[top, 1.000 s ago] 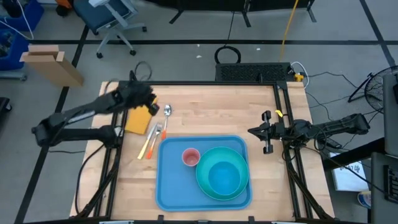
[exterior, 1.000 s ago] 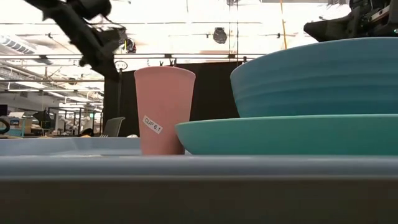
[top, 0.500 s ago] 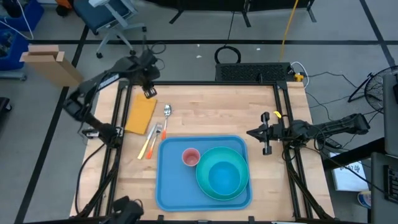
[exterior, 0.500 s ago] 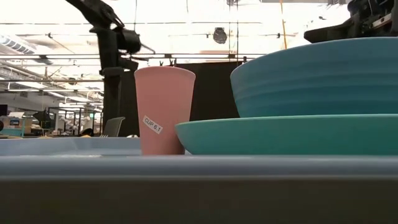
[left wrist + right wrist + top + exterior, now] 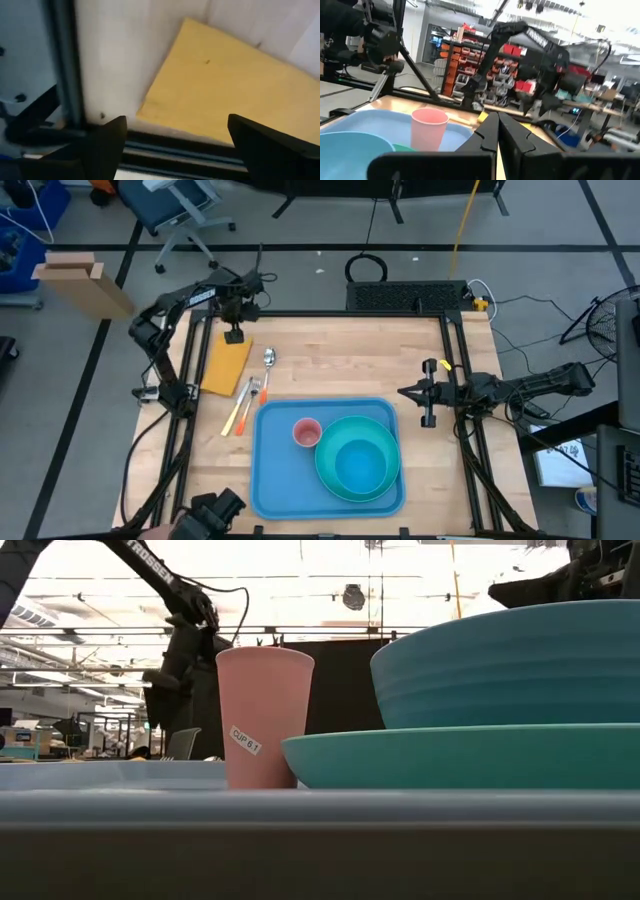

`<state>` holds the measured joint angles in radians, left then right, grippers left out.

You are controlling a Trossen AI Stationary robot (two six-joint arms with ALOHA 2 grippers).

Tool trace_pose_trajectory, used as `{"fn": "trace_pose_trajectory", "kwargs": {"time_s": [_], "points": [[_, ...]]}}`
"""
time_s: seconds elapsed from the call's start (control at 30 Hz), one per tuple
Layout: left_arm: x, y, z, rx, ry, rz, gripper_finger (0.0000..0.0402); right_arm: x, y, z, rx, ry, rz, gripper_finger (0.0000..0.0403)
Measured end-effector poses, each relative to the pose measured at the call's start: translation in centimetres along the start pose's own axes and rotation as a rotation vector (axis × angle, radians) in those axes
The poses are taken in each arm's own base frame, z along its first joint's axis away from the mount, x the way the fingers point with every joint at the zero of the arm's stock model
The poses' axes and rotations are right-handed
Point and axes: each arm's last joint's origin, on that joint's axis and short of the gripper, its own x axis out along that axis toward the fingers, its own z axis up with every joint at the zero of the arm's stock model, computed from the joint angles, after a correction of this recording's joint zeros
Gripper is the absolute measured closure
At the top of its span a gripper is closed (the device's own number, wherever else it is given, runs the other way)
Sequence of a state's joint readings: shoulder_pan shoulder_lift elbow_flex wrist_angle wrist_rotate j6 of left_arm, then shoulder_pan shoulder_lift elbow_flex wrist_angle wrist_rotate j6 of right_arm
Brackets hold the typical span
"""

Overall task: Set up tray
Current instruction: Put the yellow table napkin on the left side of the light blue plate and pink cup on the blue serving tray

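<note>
High view: the tray [image 5: 270,480] lies on the near half of the tabletop [image 5: 340,360]. On it stand a pink cup [image 5: 306,432] and a bowl [image 5: 360,464] set in a round plate [image 5: 328,470]. A yellow napkin [image 5: 226,366], a spoon [image 5: 269,360] and 2 orange-handled utensils [image 5: 241,412] lie off the tray on its left, so the dishes look placed and the cutlery and napkin are probably left to do. The left gripper [image 5: 235,334] hangs over the napkin's far end; the right gripper [image 5: 430,393] waits at the tabletop's right edge.

Low view: cup [image 5: 263,718], plate and bowl sit behind the tray's rim [image 5: 300,808].

Left wrist view: its fingers [image 5: 107,140] stand wide apart above the napkin [image 5: 230,95], holding nothing.

Right wrist view: its fingers [image 5: 490,132] are pressed together, empty.
</note>
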<state>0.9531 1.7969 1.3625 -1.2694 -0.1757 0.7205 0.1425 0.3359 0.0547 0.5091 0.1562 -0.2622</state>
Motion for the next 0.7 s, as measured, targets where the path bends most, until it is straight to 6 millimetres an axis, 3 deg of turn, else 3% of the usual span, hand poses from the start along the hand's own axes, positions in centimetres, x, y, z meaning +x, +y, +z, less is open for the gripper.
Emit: {"fn": "trace_pose_trajectory", "kwargs": {"time_s": [0.3, 0.7], "points": [[2.5, 0.6, 2.2, -0.003, -0.077, -0.098, 0.0048, 0.0, -0.2, 0.0, -0.021, 0.000, -0.016, 0.0403], [7.0, 2.3, 3.3, 0.017, 0.031, -0.126, 0.0048, 0.0, -0.3, -0.3, -0.027, 0.033, -0.023, 0.0403]]}}
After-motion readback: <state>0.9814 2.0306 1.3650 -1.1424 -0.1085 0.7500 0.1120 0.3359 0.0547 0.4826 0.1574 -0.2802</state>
